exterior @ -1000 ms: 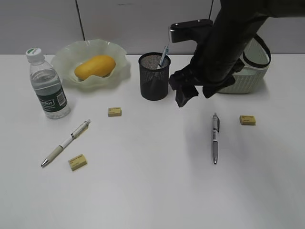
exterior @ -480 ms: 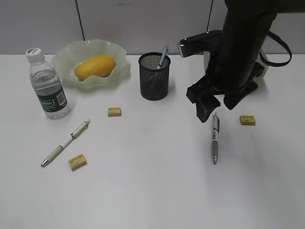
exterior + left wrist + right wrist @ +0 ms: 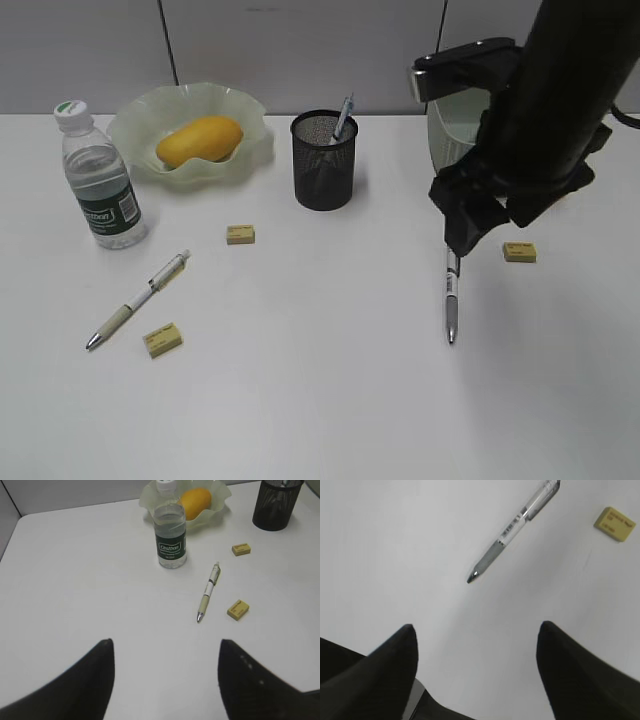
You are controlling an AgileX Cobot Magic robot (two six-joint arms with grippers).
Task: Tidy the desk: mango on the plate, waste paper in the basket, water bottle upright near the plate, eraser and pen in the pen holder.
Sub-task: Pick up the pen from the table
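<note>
The mango lies in the wavy plate, and the water bottle stands upright beside it. One pen sticks out of the black pen holder. A grey pen lies under my open, empty right gripper, with an eraser to its right. The right wrist view shows that gripper above bare desk, short of the grey pen. My left gripper is open and empty, well back from the white pen and the near eraser. The waste paper is out of view.
The basket stands at the back right, mostly hidden behind my right arm. A second eraser lies in front of the plate and a third by the white pen. A grey wall borders the desk behind.
My right arm has swung from beside the pen holder to the right and toward the front, and now hangs over the grey pen. Nothing on the desk has moved.
</note>
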